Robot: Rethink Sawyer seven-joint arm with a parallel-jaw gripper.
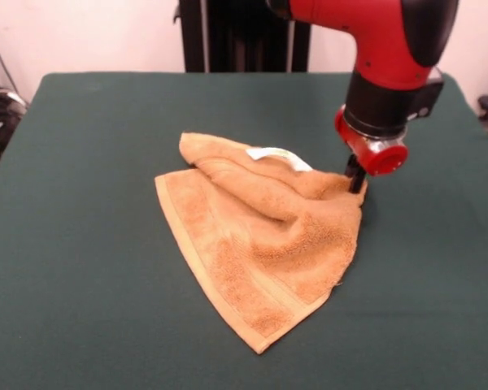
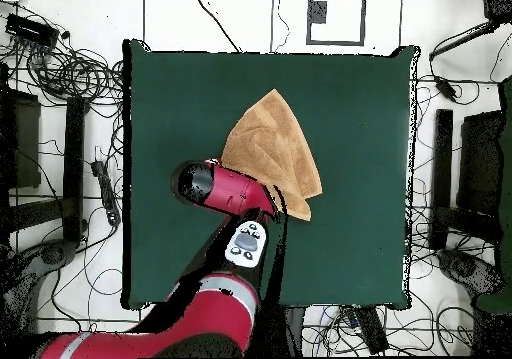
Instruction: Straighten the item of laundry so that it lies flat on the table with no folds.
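Red and black, the end effector (image 1: 356, 180) stands at the towel's far corner, gripping the cloth. From there the golden-orange terry towel (image 1: 260, 244) runs as a folded wedge, its long axis pointing toward the camera-side tip, with a white label (image 1: 278, 156) near its bunched far fold, mid-table on dark green felt table (image 1: 81, 244).
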